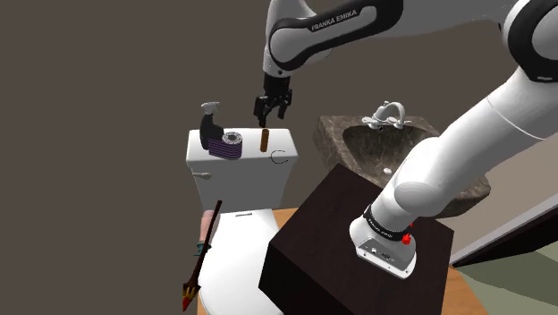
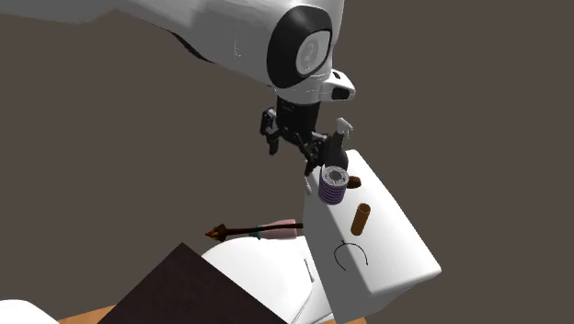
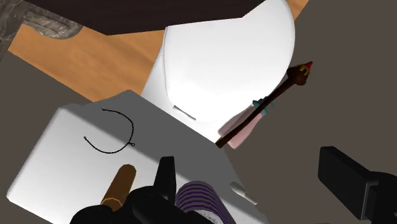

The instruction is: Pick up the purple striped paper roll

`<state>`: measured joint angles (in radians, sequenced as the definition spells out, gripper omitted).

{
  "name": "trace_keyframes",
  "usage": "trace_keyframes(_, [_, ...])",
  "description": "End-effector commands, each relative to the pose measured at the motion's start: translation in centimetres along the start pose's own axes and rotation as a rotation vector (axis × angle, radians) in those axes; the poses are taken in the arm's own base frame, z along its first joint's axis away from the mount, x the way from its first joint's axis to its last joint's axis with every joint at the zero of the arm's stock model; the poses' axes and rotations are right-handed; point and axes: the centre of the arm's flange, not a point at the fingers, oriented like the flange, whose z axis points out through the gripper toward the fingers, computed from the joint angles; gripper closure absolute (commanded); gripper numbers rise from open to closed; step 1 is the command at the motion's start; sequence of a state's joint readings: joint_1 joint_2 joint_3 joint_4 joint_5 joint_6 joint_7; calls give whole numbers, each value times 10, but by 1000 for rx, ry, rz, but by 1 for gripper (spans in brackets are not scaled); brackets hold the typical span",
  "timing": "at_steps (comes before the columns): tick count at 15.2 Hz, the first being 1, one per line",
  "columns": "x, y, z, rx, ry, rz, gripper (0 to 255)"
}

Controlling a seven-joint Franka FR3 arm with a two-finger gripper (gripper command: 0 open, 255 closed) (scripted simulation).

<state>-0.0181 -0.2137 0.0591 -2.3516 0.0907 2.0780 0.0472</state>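
Note:
The purple striped paper roll (image 1: pixel 231 145) stands upright on the white toilet tank lid (image 1: pixel 250 166), at the end on the shoulder view's left. My gripper (image 1: pixel 272 114) hangs open a little above the tank's back edge, closer to the roll than to a brown cylinder (image 1: pixel 264 139). In the second exterior view the gripper (image 2: pixel 292 145) hovers above and left of the roll (image 2: pixel 333 187). Seen from the wrist, the roll (image 3: pixel 200 197) sits by the left finger (image 3: pixel 167 179), off the middle of the open gripper (image 3: pixel 251 168), untouched.
A dark spray bottle (image 1: pixel 211 121) stands right behind the roll. A thin black wire loop (image 1: pixel 279 157) lies on the tank lid. A dark stick with a red and yellow tip (image 1: pixel 201 259) leans by the toilet lid (image 1: pixel 237 259). A stone sink (image 1: pixel 393 148) is beside the stand (image 1: pixel 358 242).

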Motion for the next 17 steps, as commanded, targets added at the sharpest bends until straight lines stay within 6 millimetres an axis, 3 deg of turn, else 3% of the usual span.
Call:
trace_keyframes(1, [23, -1, 15, -1, 6, 18, 0])
trace_keyframes(17, [191, 20, 135, -14, 41, 157, 0])
